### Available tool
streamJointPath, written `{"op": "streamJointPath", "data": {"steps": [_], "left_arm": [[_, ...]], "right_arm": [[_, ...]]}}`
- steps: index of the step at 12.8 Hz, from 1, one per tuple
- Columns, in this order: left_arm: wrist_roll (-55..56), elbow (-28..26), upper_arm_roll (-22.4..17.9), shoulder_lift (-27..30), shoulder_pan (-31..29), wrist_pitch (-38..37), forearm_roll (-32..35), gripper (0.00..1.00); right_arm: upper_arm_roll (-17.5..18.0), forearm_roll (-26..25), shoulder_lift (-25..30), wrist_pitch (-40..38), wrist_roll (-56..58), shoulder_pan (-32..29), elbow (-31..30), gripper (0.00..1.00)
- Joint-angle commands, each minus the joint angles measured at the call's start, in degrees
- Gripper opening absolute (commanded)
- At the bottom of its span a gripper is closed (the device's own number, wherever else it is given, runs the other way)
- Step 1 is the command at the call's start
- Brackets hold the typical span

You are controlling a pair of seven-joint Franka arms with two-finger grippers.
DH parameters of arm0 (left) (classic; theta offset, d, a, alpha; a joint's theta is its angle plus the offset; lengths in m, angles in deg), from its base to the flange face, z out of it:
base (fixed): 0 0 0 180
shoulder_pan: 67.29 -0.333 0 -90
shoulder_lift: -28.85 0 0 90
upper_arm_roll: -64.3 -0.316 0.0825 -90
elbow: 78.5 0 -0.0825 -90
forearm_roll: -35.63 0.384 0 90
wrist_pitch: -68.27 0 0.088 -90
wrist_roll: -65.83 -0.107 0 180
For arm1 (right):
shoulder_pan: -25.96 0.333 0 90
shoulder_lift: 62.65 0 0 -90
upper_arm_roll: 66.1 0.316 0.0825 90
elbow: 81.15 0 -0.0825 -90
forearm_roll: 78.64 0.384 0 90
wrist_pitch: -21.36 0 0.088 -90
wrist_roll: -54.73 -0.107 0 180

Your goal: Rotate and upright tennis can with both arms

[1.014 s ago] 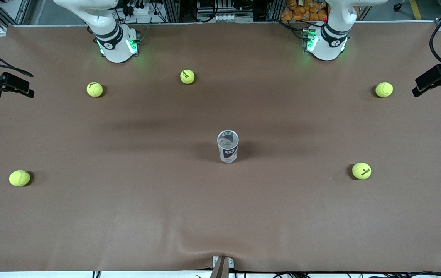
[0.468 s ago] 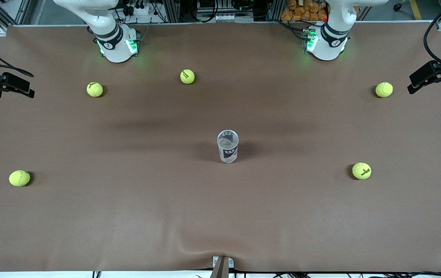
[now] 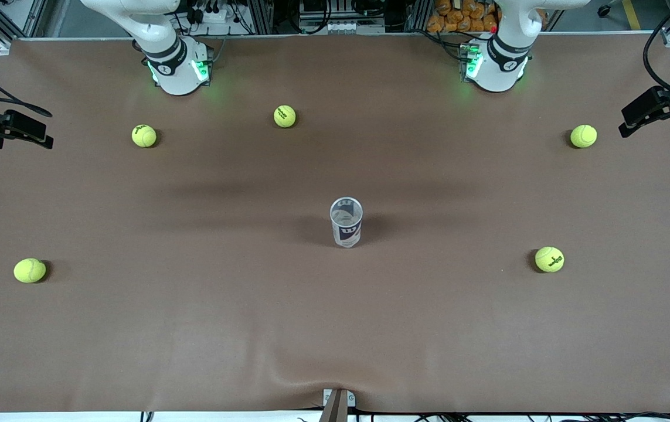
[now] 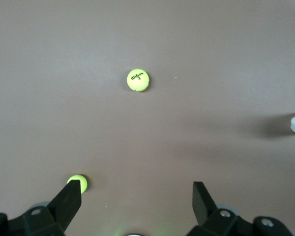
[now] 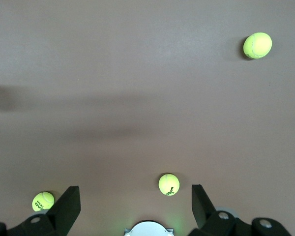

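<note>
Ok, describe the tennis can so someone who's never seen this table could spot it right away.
Look at the brown table and go to its middle. The tennis can stands there upright, alone. It is the only clear cylinder with a white and navy label; everything else around it is a yellow-green tennis ball.

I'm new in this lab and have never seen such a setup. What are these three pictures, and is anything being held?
Two white robot arms stand bolted at one edge of a brown table. The wide picture looks down from a high camera facing them. The other two come from cameras on each arm's wrist, looking past the black fingers of its tool.

In the middle stands the tennis can, upright. Five yellow-green tennis balls lie scattered around it, for example one near the bases and one toward the left arm's end.

Nothing is held. The left tool and right tool are both open and up in the air over the two ends of the table, well away from the can.
</note>
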Motion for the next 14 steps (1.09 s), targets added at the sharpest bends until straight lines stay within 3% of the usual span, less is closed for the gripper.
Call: {"op": "streamJointPath", "data": {"steps": [1,14], "left_arm": [[-1.7,-1.8,0.7,1.9,0.1,1.3,3.3,1.0],[-1.6,0.7,0.6,0.6,0.1,0.9,0.6,1.0]], "right_arm": [[0.4,0.2,0.1,-0.2,0.5,-0.4,0.3,1.0],[0.5,0.2,-0.2,0.0,0.5,-0.1,0.3,1.0]]}}
